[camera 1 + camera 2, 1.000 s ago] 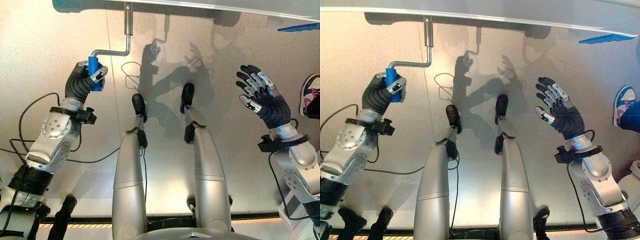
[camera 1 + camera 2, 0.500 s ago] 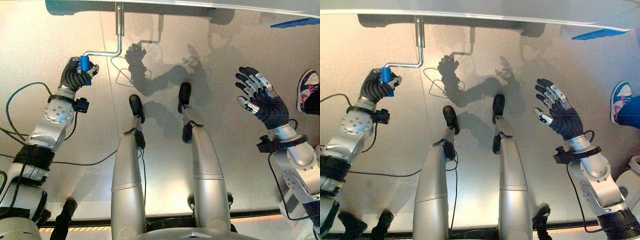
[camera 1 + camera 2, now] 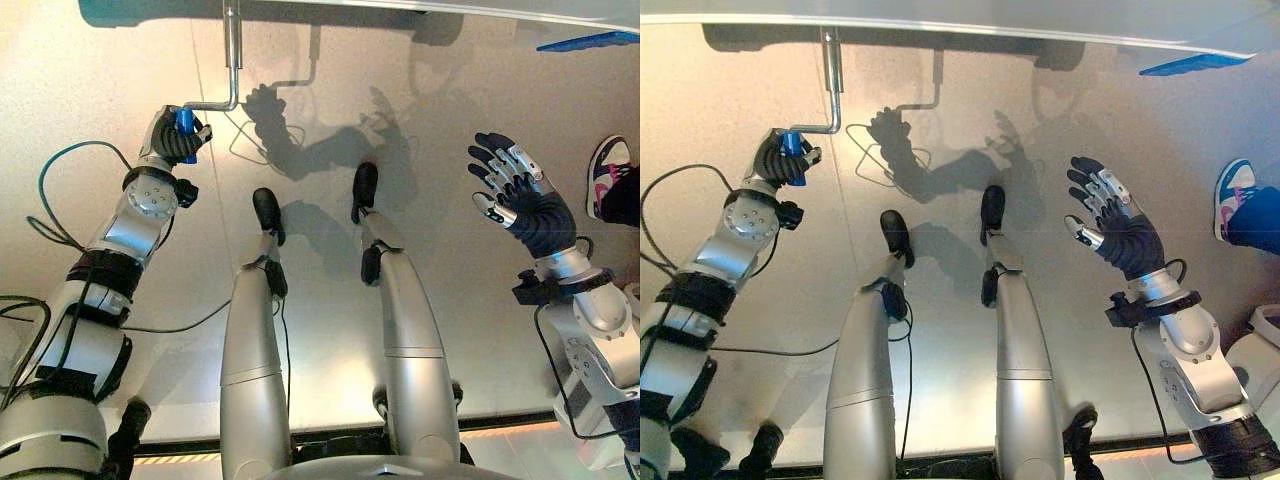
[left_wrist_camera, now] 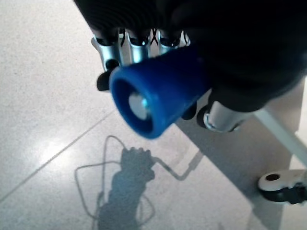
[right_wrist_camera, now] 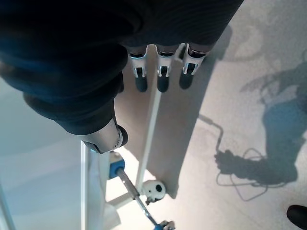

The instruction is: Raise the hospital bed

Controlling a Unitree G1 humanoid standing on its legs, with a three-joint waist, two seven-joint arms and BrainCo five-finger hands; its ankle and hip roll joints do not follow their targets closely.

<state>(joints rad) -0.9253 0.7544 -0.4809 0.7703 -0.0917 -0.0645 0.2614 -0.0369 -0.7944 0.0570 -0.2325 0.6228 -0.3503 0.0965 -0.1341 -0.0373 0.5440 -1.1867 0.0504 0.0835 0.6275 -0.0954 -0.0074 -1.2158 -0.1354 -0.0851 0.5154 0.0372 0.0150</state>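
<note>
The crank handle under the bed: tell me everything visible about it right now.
The crank handle is a bent silver metal rod. Its straight shaft runs from under the bed edge toward the robot, elbows sideways to the robot's left, and ends in a blue grip with a pale core at its end. The left robot hand is curled round that grip, above the pale floor.

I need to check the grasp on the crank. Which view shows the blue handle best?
The left wrist view: the blue handle looms close, its end facing the camera, the left hand curled round it. Both eye views show it small, mostly wrapped by that hand, at the end of the metal crank.
</note>
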